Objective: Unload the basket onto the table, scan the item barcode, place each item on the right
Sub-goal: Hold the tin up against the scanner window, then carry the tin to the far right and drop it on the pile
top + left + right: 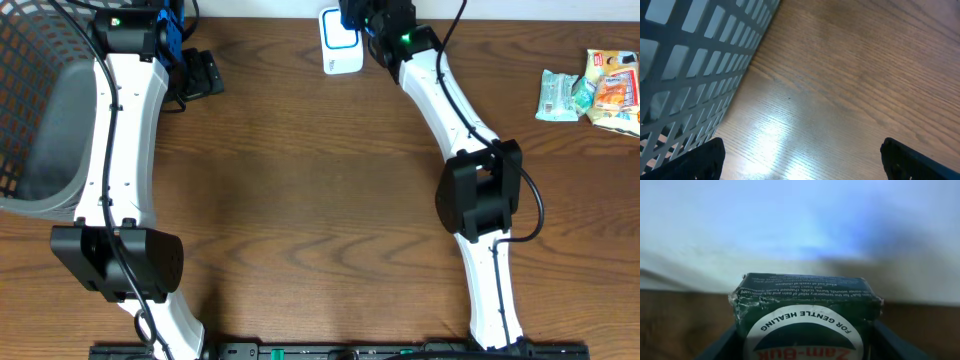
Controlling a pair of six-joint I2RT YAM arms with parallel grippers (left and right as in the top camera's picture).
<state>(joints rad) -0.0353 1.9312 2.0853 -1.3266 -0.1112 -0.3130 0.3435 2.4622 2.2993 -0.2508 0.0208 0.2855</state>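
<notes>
Green box [805,312] reads "Zam-Buk", "FOR GENTLE HEALING". R gripper [807,341] clamped on it, box up against white scanner [341,42]. L gripper [800,160] jaws wide apart by basket [690,75].

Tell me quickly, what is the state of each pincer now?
Left pincer: open, holding nothing.
Right pincer: closed on the green Zam-Buk box.
</notes>
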